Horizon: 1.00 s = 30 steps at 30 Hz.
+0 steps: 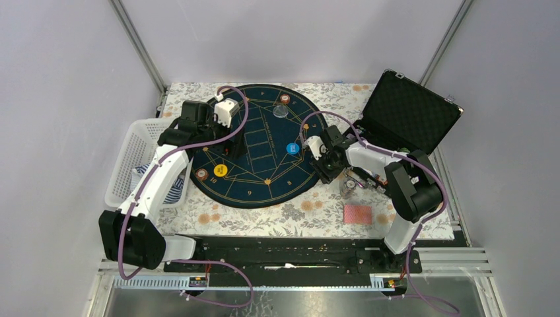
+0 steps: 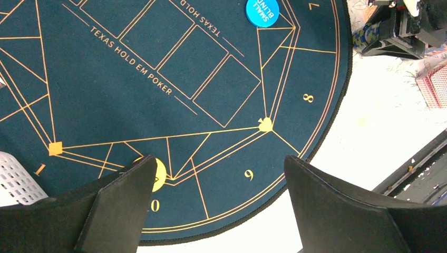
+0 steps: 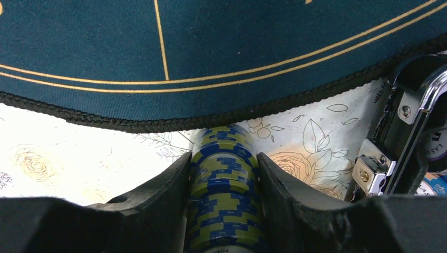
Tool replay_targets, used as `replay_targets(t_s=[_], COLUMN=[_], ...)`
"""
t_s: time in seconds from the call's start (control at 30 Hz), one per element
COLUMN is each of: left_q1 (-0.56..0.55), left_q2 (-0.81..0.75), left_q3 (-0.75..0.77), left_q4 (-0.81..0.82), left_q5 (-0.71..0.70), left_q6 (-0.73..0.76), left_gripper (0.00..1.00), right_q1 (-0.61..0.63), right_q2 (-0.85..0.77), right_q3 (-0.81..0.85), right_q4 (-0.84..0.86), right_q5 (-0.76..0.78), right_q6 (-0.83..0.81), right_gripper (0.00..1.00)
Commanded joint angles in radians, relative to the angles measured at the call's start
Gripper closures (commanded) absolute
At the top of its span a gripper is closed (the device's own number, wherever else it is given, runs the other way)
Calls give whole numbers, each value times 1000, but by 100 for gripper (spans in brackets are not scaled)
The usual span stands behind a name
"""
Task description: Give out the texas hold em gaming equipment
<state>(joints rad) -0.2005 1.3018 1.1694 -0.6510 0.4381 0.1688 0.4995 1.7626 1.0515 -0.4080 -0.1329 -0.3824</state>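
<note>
A tabletop (image 1: 297, 214) under a flowered cloth carries everything. On it lies a big round dark-blue mat (image 1: 277, 179) with gold lines. An open black case (image 1: 406, 115) stands at the right rear, just off the mat's edge, and a white basket (image 1: 135, 142) sits at the left beside the mat.

The left hand (image 2: 219, 163) hangs over the near part of the mat, released and spread wide, with nothing between its fingers. The right hand (image 3: 223, 158) is low over the flowered cloth, just outside the mat's braided border and close beside the case's metal latch. It is clenched on a stack of chips (image 3: 224, 211) with blue and yellow striped edges, a finger pressing on each side.

A deck of cards (image 1: 358, 214), red backs up, lies on the cloth near the right arm's base. A blue button (image 1: 292, 148) rests on the mat's right part and a yellow button (image 1: 220, 170) on its left, partly hidden in the left wrist view by a finger. A red chip (image 1: 284, 99) lies at the mat's far edge
</note>
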Motion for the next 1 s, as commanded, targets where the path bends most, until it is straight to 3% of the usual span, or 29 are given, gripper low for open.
replay_targets(t_s=[0.0, 0.27, 0.5, 0.77, 0.97], left_q1=[-4, 1, 44, 172, 221], left_q2=[-44, -33, -2, 8, -10], left_q3=[-5, 6, 52, 79, 64], left_q4=[53, 53, 38, 62, 71], left_q5=[-2, -13, 21, 16, -10], left_q6=[-12, -45, -100, -188, -210], left_gripper=[4, 1, 1, 1, 1], right_q1=[21, 22, 24, 105, 196], right_q2=[-17, -100, -99, 139, 408], right_q3=[36, 133, 304, 699, 1040], right_q4=[-8, -146, -257, -369, -425], right_q5=[29, -5, -87, -102, -61], right_q6=[-7, -5, 6, 18, 34], right_gripper=[67, 90, 94, 93, 92])
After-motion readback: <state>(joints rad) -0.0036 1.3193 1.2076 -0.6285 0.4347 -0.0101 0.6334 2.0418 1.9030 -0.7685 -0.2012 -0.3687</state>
